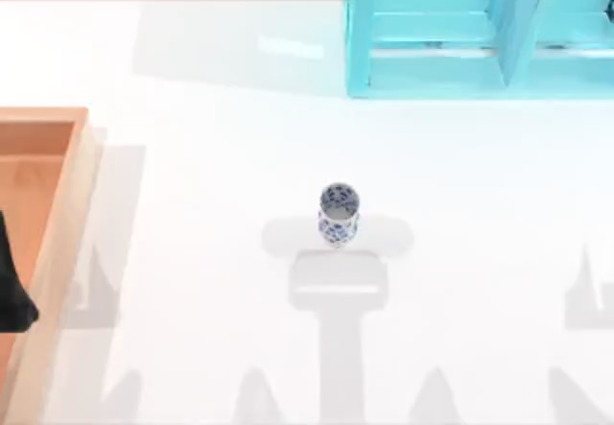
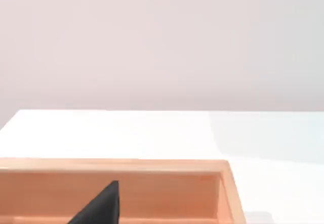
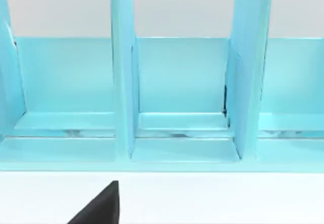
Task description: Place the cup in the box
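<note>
- The cup (image 1: 338,215) stands upright mid-counter (image 1: 480,252), well apart from everything.
- The box (image 1: 59,243) lies at the left edge.
- Whether the left gripper (image 1: 11,286) over the box is open, one cannot tell.

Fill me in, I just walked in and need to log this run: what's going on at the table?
Nothing is being handled yet. The cup stands upright by itself near the middle of the table, untouched. The box sits at the table's left edge, and the left gripper hangs over it. A turquoise cabinet stands at the back right; the right wrist view faces its compartments. The cup is not yet in the box.
</note>
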{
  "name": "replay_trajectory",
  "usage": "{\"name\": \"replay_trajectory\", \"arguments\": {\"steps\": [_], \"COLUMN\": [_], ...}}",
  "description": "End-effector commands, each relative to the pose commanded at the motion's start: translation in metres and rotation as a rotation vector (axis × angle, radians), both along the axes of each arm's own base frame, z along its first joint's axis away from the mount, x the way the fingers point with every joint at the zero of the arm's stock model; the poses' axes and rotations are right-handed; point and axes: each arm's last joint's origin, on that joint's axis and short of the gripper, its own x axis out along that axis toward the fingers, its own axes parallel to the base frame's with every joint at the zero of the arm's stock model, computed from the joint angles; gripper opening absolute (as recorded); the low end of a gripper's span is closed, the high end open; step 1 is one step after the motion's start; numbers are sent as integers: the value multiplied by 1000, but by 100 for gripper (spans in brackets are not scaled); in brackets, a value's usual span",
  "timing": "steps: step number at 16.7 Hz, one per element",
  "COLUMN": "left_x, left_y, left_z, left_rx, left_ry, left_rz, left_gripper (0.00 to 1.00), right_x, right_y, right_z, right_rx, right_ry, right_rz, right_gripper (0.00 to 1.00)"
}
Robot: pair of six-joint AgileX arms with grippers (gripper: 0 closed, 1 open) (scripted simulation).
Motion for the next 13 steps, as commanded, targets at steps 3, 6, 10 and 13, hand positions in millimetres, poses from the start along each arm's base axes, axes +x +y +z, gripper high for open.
{"name": "replay_trajectory", "arguments": {"steps": [3,6,10,13], "left_x": [0,0,6,22], "left_y": [0,-4,-14,-27], "left_z": [2,19,70,123], "left_rx": [-2,-16,-46,-71], "left_ry": [4,53,195,331], "left_rz": [-4,-42,-135,-213], "left_gripper": [100,100,100,100], "right_x": [0,0,0,0], "right_y": [0,0,0,0], "right_z": [0,0,0,0], "right_rx": [0,0,0,0], "right_ry": [0,0,0,0], "right_rz": [0,0,0,0], "right_gripper": [100,100,100,100]}}
